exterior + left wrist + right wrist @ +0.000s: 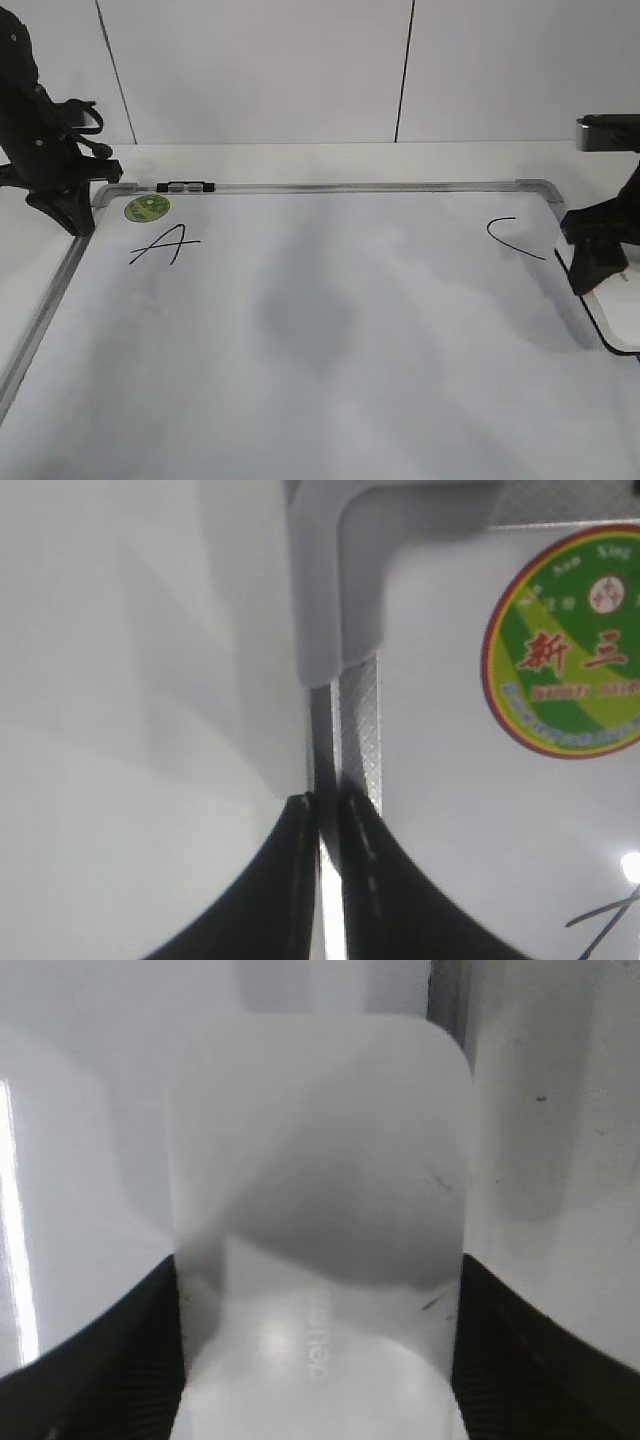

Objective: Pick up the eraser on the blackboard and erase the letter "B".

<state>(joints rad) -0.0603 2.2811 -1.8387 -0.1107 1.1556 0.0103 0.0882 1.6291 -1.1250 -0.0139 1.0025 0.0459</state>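
The blackboard (350, 187) is a white board in a silver frame lying flat on the table. It shows a slanted "A" (165, 245) at the left and a "C" curve (512, 237) at the right. No letter "B" shows; a faint grey patch (305, 310) marks the board's middle. My right gripper (590, 270) is at the board's right edge, shut on the eraser (615, 318). In the right wrist view the white eraser (320, 1160) fills the space between the jaws (318, 1280). My left gripper (70, 215) is shut and empty over the board's top-left corner (325, 810).
A round green sticker (147, 208) sits by the top-left corner and shows in the left wrist view (570, 645). A black clip (186, 186) sits on the top frame. The grey rounded corner piece (340, 590) lies just ahead of the left jaws. A white wall stands behind.
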